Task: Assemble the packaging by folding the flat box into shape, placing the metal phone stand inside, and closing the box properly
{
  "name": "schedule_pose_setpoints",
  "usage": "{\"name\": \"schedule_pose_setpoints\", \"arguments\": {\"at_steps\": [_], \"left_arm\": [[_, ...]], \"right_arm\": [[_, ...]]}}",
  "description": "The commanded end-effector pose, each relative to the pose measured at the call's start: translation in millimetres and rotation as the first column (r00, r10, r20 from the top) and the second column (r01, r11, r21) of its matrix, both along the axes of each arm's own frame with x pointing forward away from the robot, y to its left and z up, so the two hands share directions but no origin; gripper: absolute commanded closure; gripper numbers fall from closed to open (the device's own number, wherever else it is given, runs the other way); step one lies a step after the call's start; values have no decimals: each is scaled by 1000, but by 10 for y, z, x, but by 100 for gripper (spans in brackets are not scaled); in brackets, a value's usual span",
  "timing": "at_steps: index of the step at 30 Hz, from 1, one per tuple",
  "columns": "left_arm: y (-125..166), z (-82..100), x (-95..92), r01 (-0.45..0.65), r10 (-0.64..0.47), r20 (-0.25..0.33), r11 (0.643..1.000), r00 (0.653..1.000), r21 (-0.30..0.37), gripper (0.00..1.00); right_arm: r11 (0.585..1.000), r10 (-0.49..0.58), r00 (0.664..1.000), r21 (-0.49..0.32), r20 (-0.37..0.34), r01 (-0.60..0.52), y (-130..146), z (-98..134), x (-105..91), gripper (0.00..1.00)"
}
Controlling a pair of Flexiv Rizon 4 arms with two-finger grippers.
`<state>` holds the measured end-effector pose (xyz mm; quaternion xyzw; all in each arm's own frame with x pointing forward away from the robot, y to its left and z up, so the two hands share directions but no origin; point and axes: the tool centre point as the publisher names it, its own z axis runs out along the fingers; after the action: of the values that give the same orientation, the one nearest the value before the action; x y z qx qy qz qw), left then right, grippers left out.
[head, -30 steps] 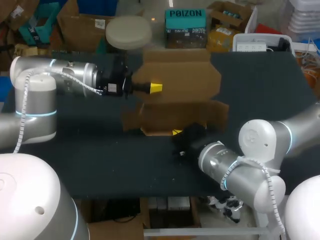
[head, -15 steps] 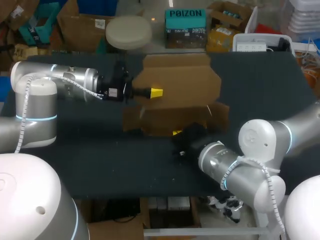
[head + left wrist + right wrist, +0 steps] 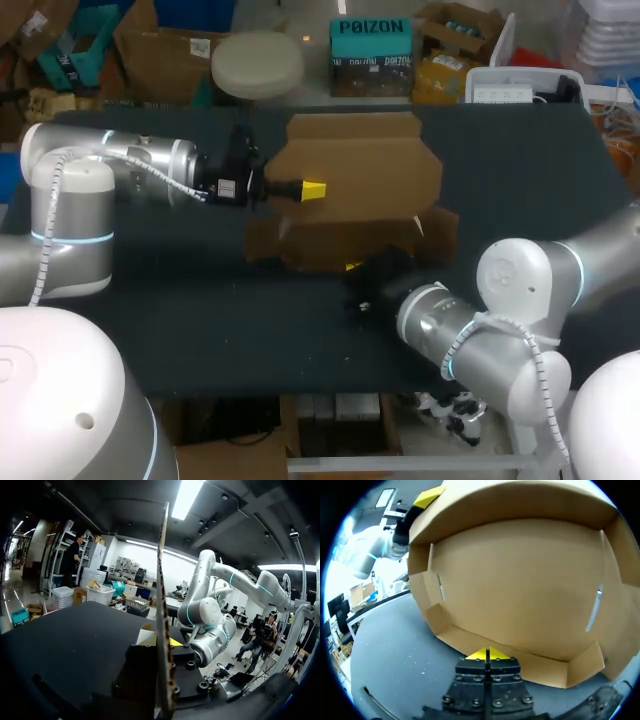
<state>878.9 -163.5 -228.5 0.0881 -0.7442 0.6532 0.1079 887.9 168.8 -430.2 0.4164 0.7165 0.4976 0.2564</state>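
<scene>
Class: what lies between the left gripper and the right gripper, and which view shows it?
Part of the cardboard box, from its lid to its near wall; the head view shows it.

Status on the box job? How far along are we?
Done: the box is partly formed, with its side and front walls up. In hand: the left gripper pinches the raised lid panel at its edge. The right gripper, fingers together, sits at the front wall. Left: no phone stand is in view, so loading it and closing the lid remain.
</scene>
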Motion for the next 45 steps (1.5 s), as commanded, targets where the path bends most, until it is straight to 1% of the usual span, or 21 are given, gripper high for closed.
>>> {"name": "schedule_pose_setpoints", "arguments": {"at_steps": [1, 8, 12, 21, 45], "left_arm": [[-13, -46, -13, -2, 2, -2, 1000, 1000, 4, 100], [-23, -42, -6, -10, 10, 5, 1000, 1000, 20, 100], [-32, -25, 2, -13, 13, 19, 999, 1000, 34, 100], [-33, -48, 27, -17, 16, 25, 998, 1000, 53, 100], [-4, -69, 19, -16, 15, 29, 999, 999, 51, 100]], "right_arm": [[1000, -2, 1000, 3, 4, 2, 20, -65, 19, 100], [1000, -2, 1000, 3, 4, 2, 20, -65, 19, 100], [1000, -2, 1000, 3, 4, 2, 20, -65, 19, 100], [1000, -2, 1000, 3, 4, 2, 20, -65, 19, 100], [1000, -2, 1000, 3, 4, 2, 20, -65, 19, 100]]}}
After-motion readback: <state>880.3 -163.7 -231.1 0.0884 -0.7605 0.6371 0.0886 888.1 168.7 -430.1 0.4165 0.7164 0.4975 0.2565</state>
